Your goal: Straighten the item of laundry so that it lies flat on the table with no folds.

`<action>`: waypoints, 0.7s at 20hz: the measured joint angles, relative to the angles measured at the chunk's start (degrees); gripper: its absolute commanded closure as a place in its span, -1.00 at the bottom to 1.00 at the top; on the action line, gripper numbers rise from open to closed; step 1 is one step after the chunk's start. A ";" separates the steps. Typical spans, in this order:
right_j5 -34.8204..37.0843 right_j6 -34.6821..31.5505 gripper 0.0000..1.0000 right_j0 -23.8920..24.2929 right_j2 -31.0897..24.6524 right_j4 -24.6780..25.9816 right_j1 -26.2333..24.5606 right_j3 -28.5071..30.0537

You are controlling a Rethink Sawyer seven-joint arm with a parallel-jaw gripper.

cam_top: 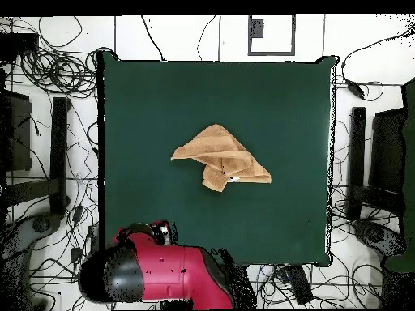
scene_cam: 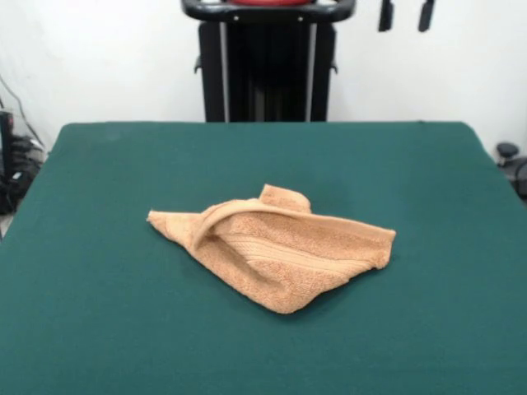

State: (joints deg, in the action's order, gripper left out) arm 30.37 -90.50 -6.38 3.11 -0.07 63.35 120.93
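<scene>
Green felt fills the near part of the front view, the bare table (scene_cam: 90, 329) stretching wide on every side of the towel (scene_cam: 276, 255). That towel sits about mid-table, crumpled into a rough triangle, with one hemmed edge rolled over its top like a thick cord and a small hump of cloth poking up behind it. A woven band runs across the flap facing the camera. From overhead the towel (cam_top: 219, 155) shows the same folded wedge shape, with a doubled-over lump on the side toward the robot and a little white tag (cam_top: 233, 179) peeking out beside it.

Nothing touches the cloth. The arm (cam_top: 158, 275) is pulled right back, its red and black bulk curled over the pedestal off the table's edge. Up at the top of the front view the jaws (scene_cam: 405, 15) hang as two dark tips, clearly apart and gripping nothing, well away from the towel. Behind them stands the black pedestal (scene_cam: 268, 70).
</scene>
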 measured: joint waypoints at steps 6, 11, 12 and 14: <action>-2.56 -0.14 -1.00 -2.75 0.99 -0.43 -1.18 0.02; -5.12 -0.14 -1.00 -3.43 3.25 -0.42 -2.97 -0.38; -5.53 -0.14 -1.00 -3.34 3.75 -0.42 -3.42 -0.52; -6.31 -0.14 -1.00 -2.62 4.33 -0.43 -4.33 -0.83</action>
State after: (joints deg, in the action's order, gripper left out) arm 24.06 -90.64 -8.99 7.44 -0.50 59.02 120.10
